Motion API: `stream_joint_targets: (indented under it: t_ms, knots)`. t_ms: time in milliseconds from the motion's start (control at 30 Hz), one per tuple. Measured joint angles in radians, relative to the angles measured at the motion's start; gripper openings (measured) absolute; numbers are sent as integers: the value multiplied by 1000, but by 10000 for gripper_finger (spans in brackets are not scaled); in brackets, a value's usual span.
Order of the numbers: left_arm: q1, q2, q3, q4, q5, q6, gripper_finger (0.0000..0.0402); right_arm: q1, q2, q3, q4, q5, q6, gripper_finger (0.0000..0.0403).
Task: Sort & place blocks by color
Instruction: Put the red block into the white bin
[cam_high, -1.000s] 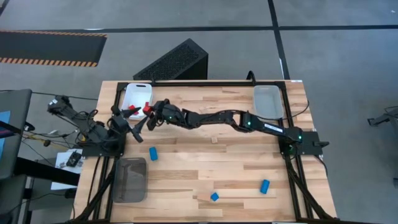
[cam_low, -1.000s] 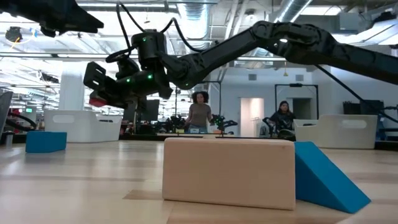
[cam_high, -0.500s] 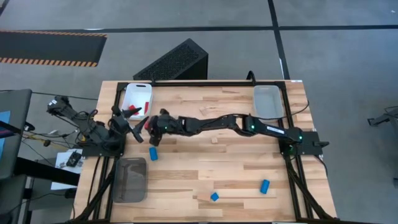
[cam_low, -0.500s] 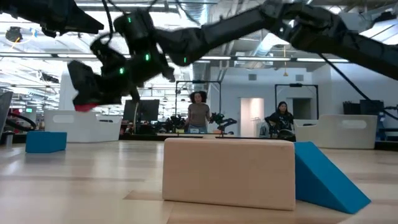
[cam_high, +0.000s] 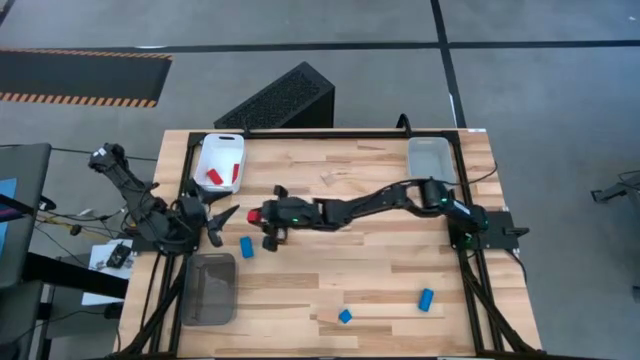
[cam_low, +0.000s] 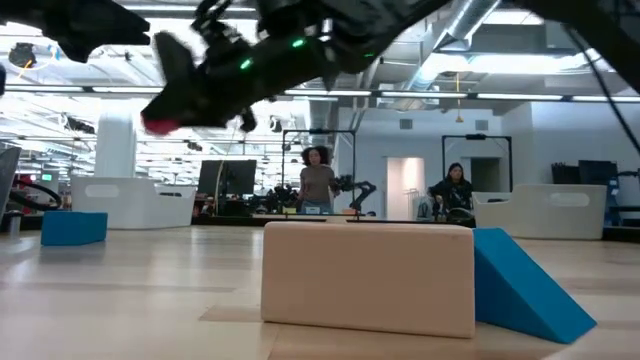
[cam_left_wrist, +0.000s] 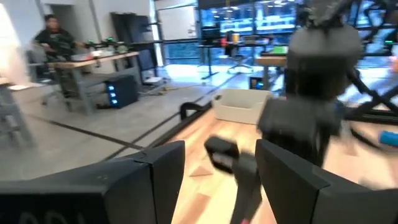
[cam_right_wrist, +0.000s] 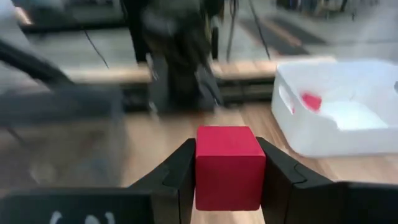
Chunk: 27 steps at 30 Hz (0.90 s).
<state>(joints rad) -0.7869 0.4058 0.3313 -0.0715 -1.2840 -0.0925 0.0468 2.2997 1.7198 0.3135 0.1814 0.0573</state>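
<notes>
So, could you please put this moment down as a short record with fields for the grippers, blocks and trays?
right gripper: shut on the red cube, reaching across the table toward its left side
left gripper: open, holding nothing, at the table's left edge beside the red cube
white tray: far left corner, two red blocks inside
grey tray: near left, contents cannot be told
clear tray: far right
blue blocks on table: one near the grippers, two near the front edge
</notes>
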Motion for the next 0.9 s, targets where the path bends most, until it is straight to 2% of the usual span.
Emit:
stream_joint_targets:
  t_ms: [100, 200, 367, 600, 767, 833, 900]
  knots:
    - [-22, 11, 0, 0, 16, 4, 188, 16, -79, -134, 156, -8, 53, 142]
    - [-27, 32, 0, 9, 38, 32, 188, 28, -133, -209, 226, -53, 92, 142]
    - [-27, 90, 0, 74, 74, 125, 188, 59, -196, -252, 244, -107, 103, 141]
    - [-27, 191, 0, 158, 75, 243, 187, 85, -279, -383, 273, -117, 164, 142]
    - [-27, 250, 0, 178, 77, 293, 187, 83, -300, -514, 510, -134, 280, 142]
    - [-23, 273, 0, 206, 109, 322, 187, 83, -286, -528, 613, -174, 341, 143]
    - [-12, 300, 0, 258, 163, 364, 187, 86, -283, -531, 643, -209, 380, 143]
